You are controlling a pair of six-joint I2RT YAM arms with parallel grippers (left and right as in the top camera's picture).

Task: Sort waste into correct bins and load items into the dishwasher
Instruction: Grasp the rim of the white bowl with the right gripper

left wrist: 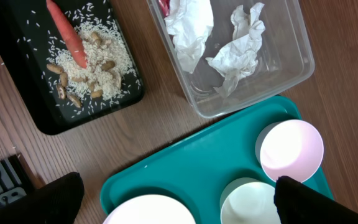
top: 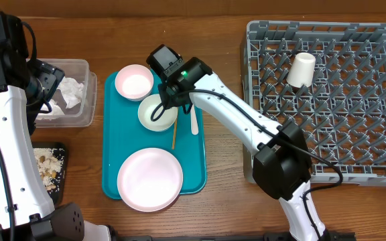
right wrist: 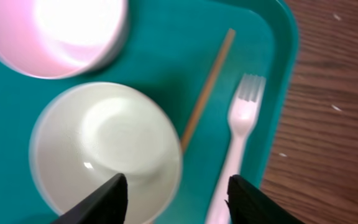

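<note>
My right gripper (right wrist: 176,200) is open low over the teal tray, its jaws straddling the right rim of the white bowl (right wrist: 104,146); nothing is held. The pinkish bowl (right wrist: 55,31) sits behind it, the wooden stick (right wrist: 207,87) and white fork (right wrist: 238,137) to its right. The pink plate (top: 149,179) lies at the tray's near end. A white cup (top: 301,69) lies in the grey rack (top: 354,120). My left gripper (left wrist: 182,205) hangs open and empty above the clear tub. Napkins (left wrist: 229,50) and a red wrapper (left wrist: 164,5) fill the clear tub (left wrist: 291,74); carrot (left wrist: 67,34) and rice (left wrist: 95,68) lie on the black tray (left wrist: 42,118).
The teal serving tray (top: 193,167) lies mid-table between the bins on the left and the rack on the right. My left arm (top: 5,134) rises over the tub and black tray. The right arm (top: 246,127) crosses from the rack's near-left corner to the tray.
</note>
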